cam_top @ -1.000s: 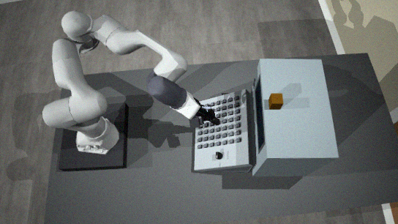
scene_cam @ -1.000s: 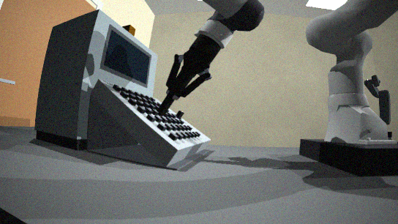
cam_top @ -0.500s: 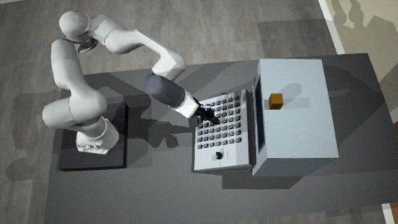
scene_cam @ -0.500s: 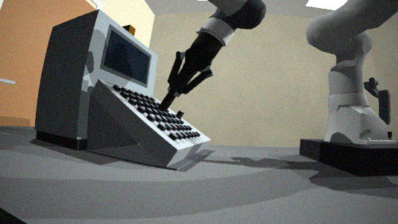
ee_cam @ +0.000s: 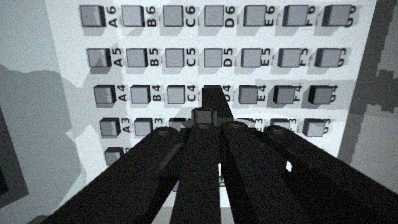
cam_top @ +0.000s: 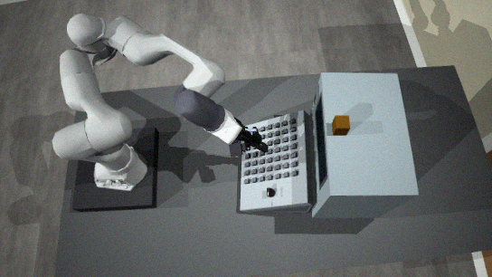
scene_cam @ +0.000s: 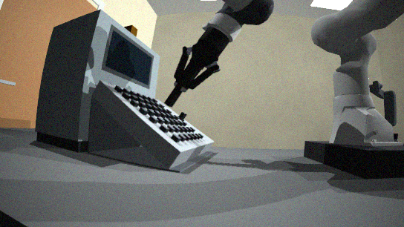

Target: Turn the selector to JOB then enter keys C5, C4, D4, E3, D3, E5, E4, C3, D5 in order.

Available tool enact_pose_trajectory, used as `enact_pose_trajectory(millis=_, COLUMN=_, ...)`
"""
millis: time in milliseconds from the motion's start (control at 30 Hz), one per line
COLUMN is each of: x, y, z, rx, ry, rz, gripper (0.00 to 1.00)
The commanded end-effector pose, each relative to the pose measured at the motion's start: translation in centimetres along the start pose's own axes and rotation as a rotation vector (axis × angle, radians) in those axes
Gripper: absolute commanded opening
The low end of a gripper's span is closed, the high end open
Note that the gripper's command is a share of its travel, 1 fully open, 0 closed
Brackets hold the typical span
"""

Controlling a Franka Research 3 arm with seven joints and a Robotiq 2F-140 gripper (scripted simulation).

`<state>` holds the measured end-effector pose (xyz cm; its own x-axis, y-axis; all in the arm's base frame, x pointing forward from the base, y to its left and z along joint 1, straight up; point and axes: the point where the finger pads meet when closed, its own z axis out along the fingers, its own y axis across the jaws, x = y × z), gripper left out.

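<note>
The machine's sloping keypad (cam_top: 253, 203) (scene_cam: 122, 130) (ee_cam: 65, 75) carries rows of grey keys with names printed beside them. No key is lit. The black selector knob (cam_top: 270, 192) (scene_cam: 182, 115) sits at the keypad's near end. My gripper (cam_top: 263, 148) (scene_cam: 170, 102) (ee_cam: 211, 103) is shut on nothing and points down at the middle of the keypad, its tip a little above the keys. In the wrist view the tip covers key D4, between C4 (ee_cam: 176, 94) and E4 (ee_cam: 247, 94). C5 (ee_cam: 175, 57), D5 (ee_cam: 213, 57) and E5 (ee_cam: 250, 57) show above it. The fingers hide the middle of row 3.
The machine's grey cabinet (cam_top: 366, 149) stands behind the keypad with a dark screen (scene_cam: 128, 59). A small orange block (cam_top: 341, 125) (scene_cam: 131, 30) lies on the cabinet top. The arm's base (cam_top: 115, 176) (scene_cam: 356, 148) stands on a dark plate beside the keypad.
</note>
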<state>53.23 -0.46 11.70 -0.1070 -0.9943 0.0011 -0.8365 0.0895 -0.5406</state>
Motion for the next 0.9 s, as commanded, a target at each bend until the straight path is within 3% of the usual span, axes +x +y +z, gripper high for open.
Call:
enact_pose_trajectory(millis=0, x=0.0, y=0.2, z=-0.3, rx=-0.007, ry=-0.001, rz=0.007, gripper=0.10)
enact_pose_trajectory(millis=233, x=0.0, y=0.2, z=-0.4, rx=-0.007, ry=-0.001, rz=0.007, gripper=0.10)
enact_pose_trajectory(millis=433, x=1.3, y=0.9, z=-0.4, rx=-0.007, ry=-0.001, rz=0.007, gripper=0.10)
enact_pose_trajectory(millis=667, x=6.4, y=3.4, z=-0.4, rx=-0.007, ry=-0.001, rz=0.007, gripper=0.10)
enact_pose_trajectory(millis=867, x=6.7, y=3.6, z=-0.3, rx=-0.007, ry=-0.001, rz=0.007, gripper=0.10)
